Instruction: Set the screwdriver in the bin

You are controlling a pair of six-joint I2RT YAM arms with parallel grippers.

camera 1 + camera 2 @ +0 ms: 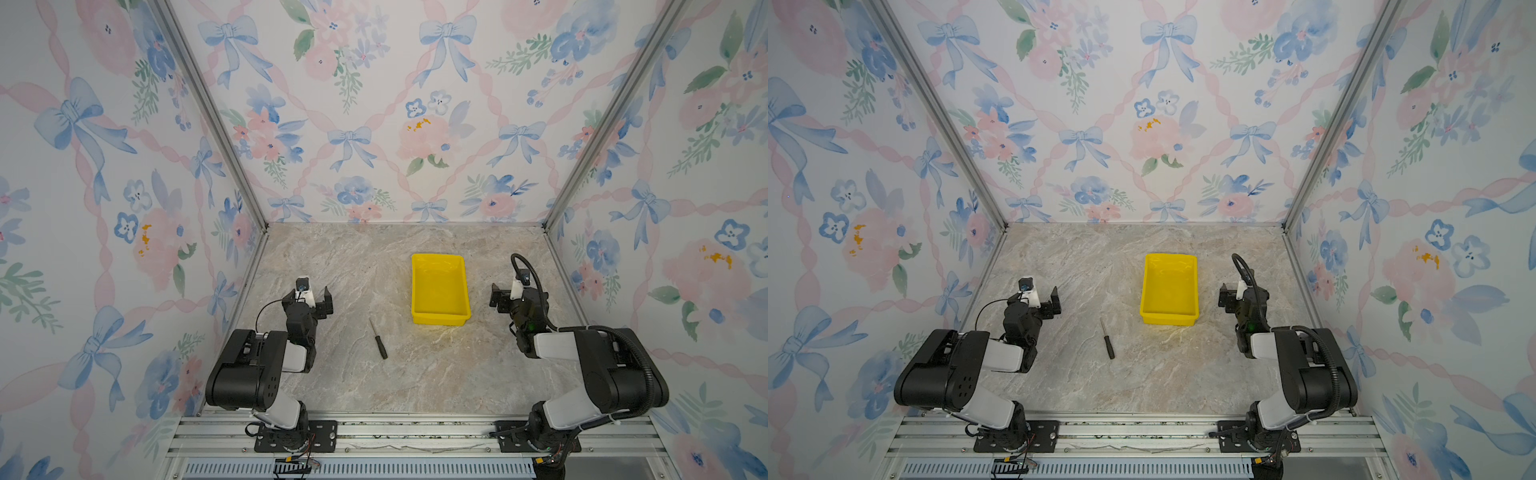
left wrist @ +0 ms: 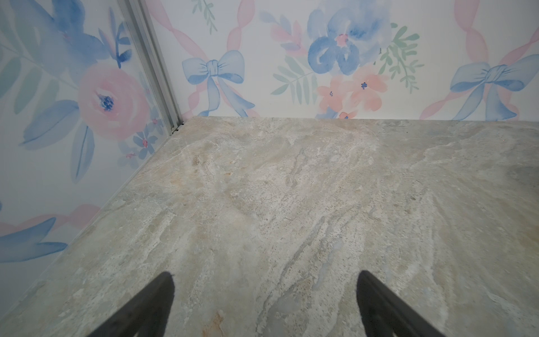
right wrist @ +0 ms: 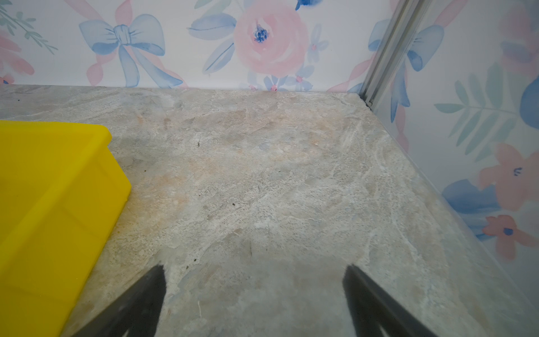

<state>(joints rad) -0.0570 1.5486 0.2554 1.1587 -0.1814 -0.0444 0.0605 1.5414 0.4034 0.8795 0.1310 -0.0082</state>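
Marbled beige counter (image 1: 353, 266) inside a booth with floral wallpaper (image 1: 374, 124).

Screwdriver (image 1: 378, 338) (image 1: 1107, 338): I see it lying flat on the counter, outside the bin. Black handle toward the near edge, thin shaft pointing to the back and leaning slightly left. Nothing touches it.

Bin (image 1: 416, 286) (image 1: 1144, 286): yellow, sits flat on the counter, right of the screwdriver and further back. Its near left corner is close to the shaft tip, but the two are clearly apart. The right wrist view catches one corner of it (image 3: 58, 189).

Left gripper (image 2: 264, 275): jaws spread wide, only bare counter between the two dark fingers (image 2: 151, 303). In both top views it sits low over the counter to the left of the screwdriver (image 1: 308, 296), pointed toward the back wall and well clear of the tool.

Right gripper (image 3: 256, 268) (image 1: 503, 297): jaws also wide, holding nothing, bare counter between them. In a top view it sits just right of the bin, near its right wall but not touching.

Both arms are folded back over their bases, which are bolted to an aluminium rail (image 1: 415, 432) along the near edge. I note a black corrugated cable (image 1: 536, 278) looping over the right arm.
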